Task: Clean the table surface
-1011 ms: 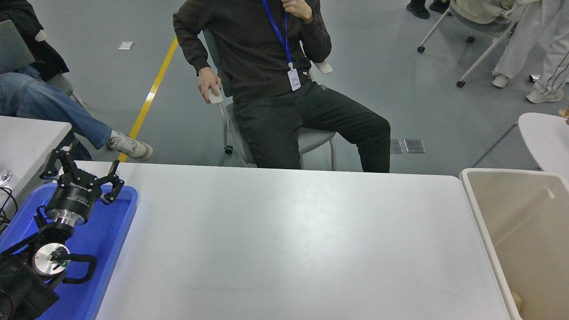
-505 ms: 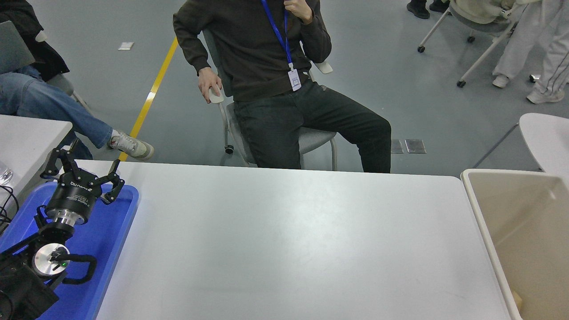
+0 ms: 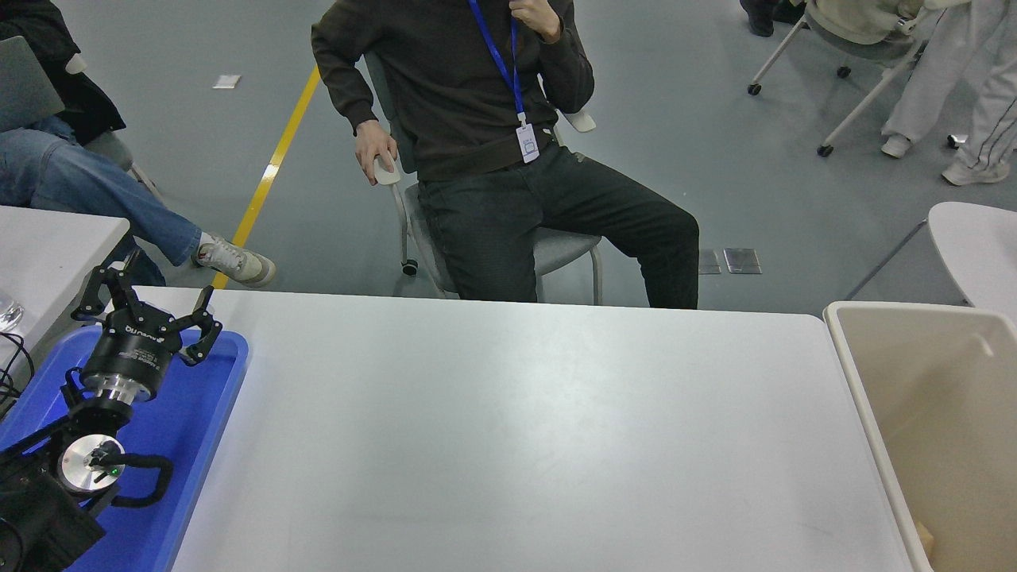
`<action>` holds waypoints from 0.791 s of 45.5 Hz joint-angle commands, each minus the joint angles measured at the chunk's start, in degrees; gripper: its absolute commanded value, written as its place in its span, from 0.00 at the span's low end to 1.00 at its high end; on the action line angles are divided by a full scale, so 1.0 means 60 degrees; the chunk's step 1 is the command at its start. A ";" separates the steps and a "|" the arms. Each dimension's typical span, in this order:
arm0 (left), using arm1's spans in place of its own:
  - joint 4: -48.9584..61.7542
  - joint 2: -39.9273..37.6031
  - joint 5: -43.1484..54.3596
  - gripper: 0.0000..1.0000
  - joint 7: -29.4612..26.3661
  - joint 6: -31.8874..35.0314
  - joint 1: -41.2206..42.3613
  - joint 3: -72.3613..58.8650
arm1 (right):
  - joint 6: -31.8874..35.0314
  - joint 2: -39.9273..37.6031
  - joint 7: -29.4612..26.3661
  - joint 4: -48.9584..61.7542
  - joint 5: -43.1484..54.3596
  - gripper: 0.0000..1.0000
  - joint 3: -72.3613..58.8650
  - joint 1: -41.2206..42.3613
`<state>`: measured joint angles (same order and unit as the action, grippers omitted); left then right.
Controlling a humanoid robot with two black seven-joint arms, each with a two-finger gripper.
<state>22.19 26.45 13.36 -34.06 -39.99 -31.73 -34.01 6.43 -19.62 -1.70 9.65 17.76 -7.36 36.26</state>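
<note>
The table surface (image 3: 524,429) is a wide matte white top that fills the lower middle of the head view, and nothing lies on it but a blue tray at its left end. My left gripper (image 3: 148,292) is parked at the lower left, above the far end of the blue tray (image 3: 199,421). It is open, its fingers spread wide with nothing between them. No right arm or right gripper shows anywhere in the picture.
A beige bin (image 3: 929,413) stands against the table's right end. A person in dark clothes (image 3: 493,151) sits on a chair at the far side. Another person's leg (image 3: 119,206) and a second white tabletop (image 3: 48,254) are at the left, a round-edged one (image 3: 977,246) at the right.
</note>
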 commanded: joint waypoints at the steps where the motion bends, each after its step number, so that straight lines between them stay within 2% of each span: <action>1: 0.0007 0.0000 0.0000 1.00 -0.0006 0.0000 0.0000 0.0000 | -0.0164 0.0677 -0.0010 -0.0011 -0.0001 0.00 -0.0063 -0.0476; 30: 0.0007 0.0000 0.0000 1.00 0.0008 0.0000 0.0000 0.0000 | -0.0500 0.0692 -0.0010 -0.0011 -0.0015 0.00 0.0010 -0.0389; 31: 0.0007 0.0000 0.0000 1.00 0.0008 0.0000 0.0014 0.0000 | -0.0631 0.0692 -0.0010 -0.0011 -0.0015 0.03 0.0025 -0.0389; 33: 0.0007 0.0000 0.0000 1.00 0.0008 0.0000 0.0000 0.0000 | -0.0909 0.0677 -0.0010 -0.0011 -0.0015 0.19 0.0025 -0.0389; 36: -0.0007 0.0000 0.0000 1.00 0.0008 0.0000 0.0000 0.0000 | -0.1320 0.0677 0.0005 -0.0026 -0.0015 0.34 0.0010 -0.0389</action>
<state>22.21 26.45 13.36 -34.03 -39.99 -31.73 -34.01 3.58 -15.58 -1.76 9.55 17.71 -7.51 33.84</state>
